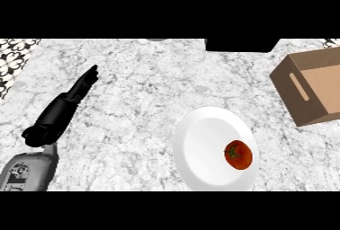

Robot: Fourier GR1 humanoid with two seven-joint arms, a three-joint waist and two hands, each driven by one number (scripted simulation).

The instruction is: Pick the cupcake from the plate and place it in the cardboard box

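Note:
A white plate [203, 143] lies on the marble counter at the lower middle. On its right side sits a red tomato [238, 154] with a green stem; no cupcake shows. The brown cardboard box [312, 85] stands at the right edge, its side with a slot handle facing the plate. My left hand [66, 105] stretches over the counter at the left, fingers straight and pointing up and away, holding nothing, well apart from the plate. My right hand shows nowhere.
A dark object [240, 44] sits at the counter's far edge, top middle. A patterned tile strip [13, 58] runs along the upper left corner. Bare marble lies between my left hand and the plate.

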